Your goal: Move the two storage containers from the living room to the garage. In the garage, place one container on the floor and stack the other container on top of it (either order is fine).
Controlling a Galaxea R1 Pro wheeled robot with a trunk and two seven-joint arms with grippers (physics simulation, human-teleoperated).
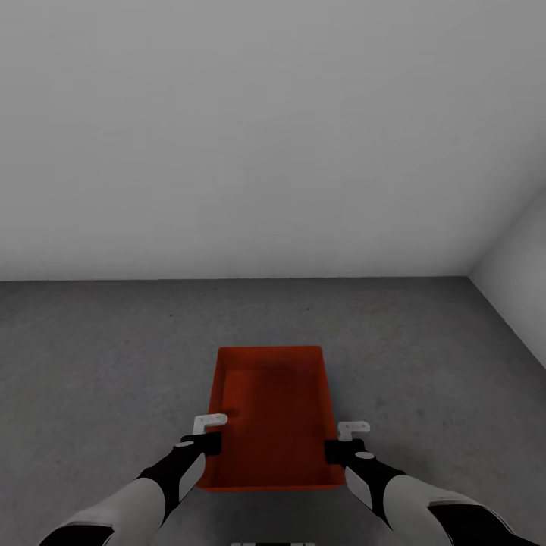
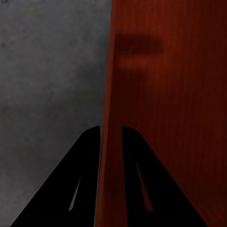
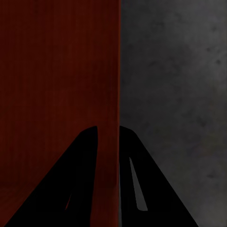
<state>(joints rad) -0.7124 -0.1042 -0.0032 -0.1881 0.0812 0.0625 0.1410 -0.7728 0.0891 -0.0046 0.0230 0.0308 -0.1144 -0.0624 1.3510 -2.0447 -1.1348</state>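
One orange-red storage container (image 1: 277, 409) lies lengthwise in front of me over the garage's dark grey concrete floor (image 1: 114, 341). My left gripper (image 1: 213, 440) is shut on its left side wall, near the end closest to me. My right gripper (image 1: 339, 447) is shut on its right side wall. In the left wrist view the gripper (image 2: 111, 132) straddles the container's (image 2: 170, 94) thin wall, with floor (image 2: 47, 71) beside it. The right wrist view shows that gripper (image 3: 109, 130) pinching the container's (image 3: 56, 71) wall the same way. The bin is empty. I cannot tell whether it rests on the floor or hangs just above it.
A plain grey back wall (image 1: 265, 136) stands a few bin lengths ahead. It meets a second wall (image 1: 523, 258) in a corner at the far right. Bare concrete stretches on both sides of the bin.
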